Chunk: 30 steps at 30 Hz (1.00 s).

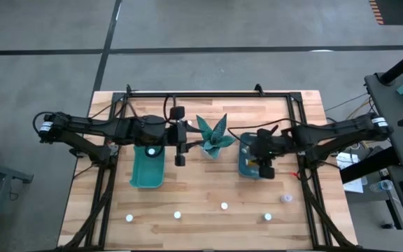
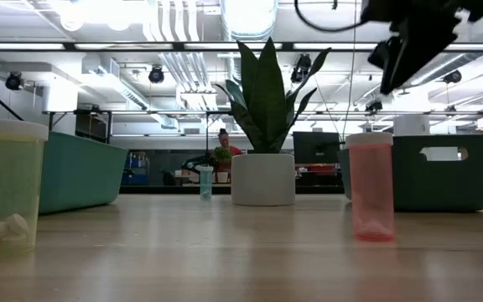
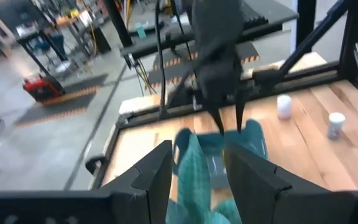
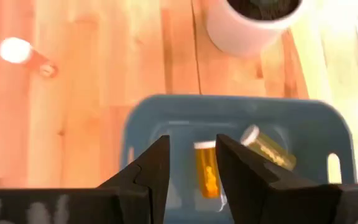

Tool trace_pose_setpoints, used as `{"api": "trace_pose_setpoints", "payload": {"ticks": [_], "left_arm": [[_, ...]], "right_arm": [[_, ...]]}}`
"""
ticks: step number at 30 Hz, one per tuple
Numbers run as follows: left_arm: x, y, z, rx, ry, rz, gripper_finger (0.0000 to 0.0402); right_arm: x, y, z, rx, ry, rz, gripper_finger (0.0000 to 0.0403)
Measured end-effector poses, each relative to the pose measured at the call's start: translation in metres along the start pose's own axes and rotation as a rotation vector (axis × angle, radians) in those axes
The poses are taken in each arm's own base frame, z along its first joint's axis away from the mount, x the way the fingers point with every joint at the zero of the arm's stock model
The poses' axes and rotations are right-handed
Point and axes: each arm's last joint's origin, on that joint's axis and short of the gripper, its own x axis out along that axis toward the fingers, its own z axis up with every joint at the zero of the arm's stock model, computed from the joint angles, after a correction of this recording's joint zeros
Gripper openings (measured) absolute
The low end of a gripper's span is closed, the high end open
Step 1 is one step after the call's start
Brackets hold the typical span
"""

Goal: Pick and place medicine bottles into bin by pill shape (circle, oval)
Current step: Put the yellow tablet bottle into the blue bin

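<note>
My right gripper (image 1: 257, 155) hangs open and empty over the right teal bin (image 1: 246, 168), above it in the low view (image 2: 409, 46). Between its fingers (image 4: 192, 158) an amber bottle (image 4: 206, 168) lies in the bin, with a second bottle (image 4: 266, 147) beside it. My left gripper (image 1: 189, 136) is open and empty between the left teal bin (image 1: 145, 175) and the plant (image 1: 214, 137), its fingers (image 3: 199, 165) pointing at the leaves. One white-capped bottle (image 1: 150, 150) sits in the left bin. Several bottles (image 1: 224, 206) stand along the table's near part.
The potted plant (image 2: 262, 126) stands between the two bins. In the low view a yellowish bottle (image 2: 7, 189) and a pink bottle (image 2: 370, 186) stand near the camera. A black frame rail (image 1: 208, 92) runs along the table's far edge. A person shows far behind the table.
</note>
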Motion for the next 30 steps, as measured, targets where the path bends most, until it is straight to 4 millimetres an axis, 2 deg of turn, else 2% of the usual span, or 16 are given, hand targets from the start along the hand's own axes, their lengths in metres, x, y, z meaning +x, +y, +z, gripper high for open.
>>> {"api": "trace_pose_setpoints", "payload": {"ticks": [8,12,17,25,30], "left_arm": [[-0.001,-0.002,-0.011,-0.049,0.111,-0.022,0.0131],[-0.002,-0.003,-0.017,-0.097,0.174,-0.029,0.0131],[-0.004,-0.008,-0.025,-0.236,0.265,-0.057,0.0131],[-0.015,-0.043,-0.029,-0.441,0.409,-0.186,0.0129],[-0.013,-0.069,-0.021,-0.497,0.445,-0.239,0.0129]], "right_arm": [[-0.016,0.018,0.003,-0.067,-0.235,-0.009,0.0104],[-0.015,0.027,0.008,-0.137,-0.368,0.0,0.0097],[-0.009,0.038,0.014,-0.229,-0.504,0.034,0.0087],[0.001,0.051,0.023,-0.367,-0.567,0.032,0.0075],[0.003,0.055,0.028,-0.436,-0.652,0.024,0.0069]]}}
